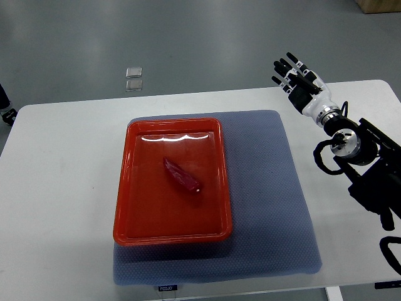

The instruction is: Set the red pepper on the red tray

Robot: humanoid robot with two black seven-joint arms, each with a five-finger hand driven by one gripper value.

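Your right hand hovers empty with fingers spread over the table's far edge, while the pepper lies inside the tray.

Single steep overhead view from the robot's side of the white table

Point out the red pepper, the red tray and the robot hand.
red pepper (181,175), top view, middle of its body, lying in the tray.
red tray (172,239), top view, near rim.
right robot hand (297,78), top view, middle of the hand, fingers spread, holding nothing.
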